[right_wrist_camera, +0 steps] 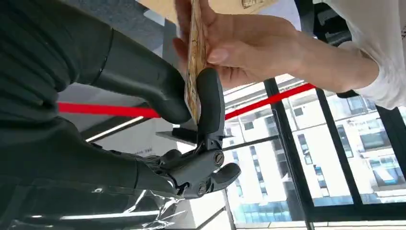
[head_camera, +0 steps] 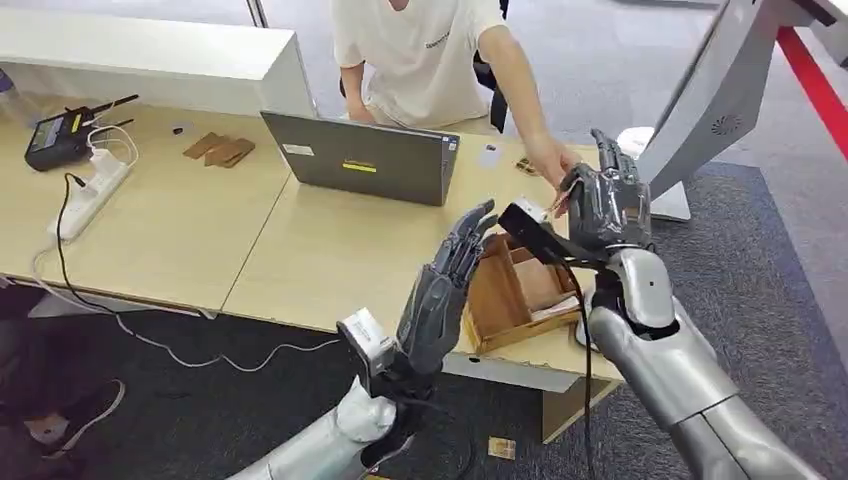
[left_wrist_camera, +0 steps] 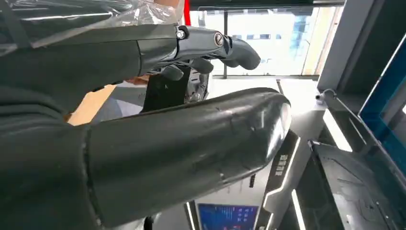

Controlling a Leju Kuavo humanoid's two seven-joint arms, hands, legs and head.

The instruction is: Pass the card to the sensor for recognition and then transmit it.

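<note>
- The right robot hand is raised above the bench's right end, thumb and one finger clamped on the card, which stands edge-on in the right wrist view.
- A person's hand grips the same card from the far side — both hold it at once. The person, in a white shirt, sits behind the bench and reaches across to it.
- The left robot hand is lifted near the bench's front edge, fingers straight and close together, holding nothing.
- Just beside the right robot hand, a shallow wooden tray with compartments lies at the bench's right front corner; something pale lies in it, but I cannot tell what.
- The bench is pale wood, made of two tops set side by side. A grey laptop stands open on it, its back to the robot.
- At the left end lie a white power strip with a black cable, a black handheld device, and a few brown flat pieces.
- A large grey panel on a stand leans in at the right, beside a red strip.
- The floor is dark grey carpet — a small brown square lies on it under the bench.
- Wrist views show tall windows with buildings outside.
</note>
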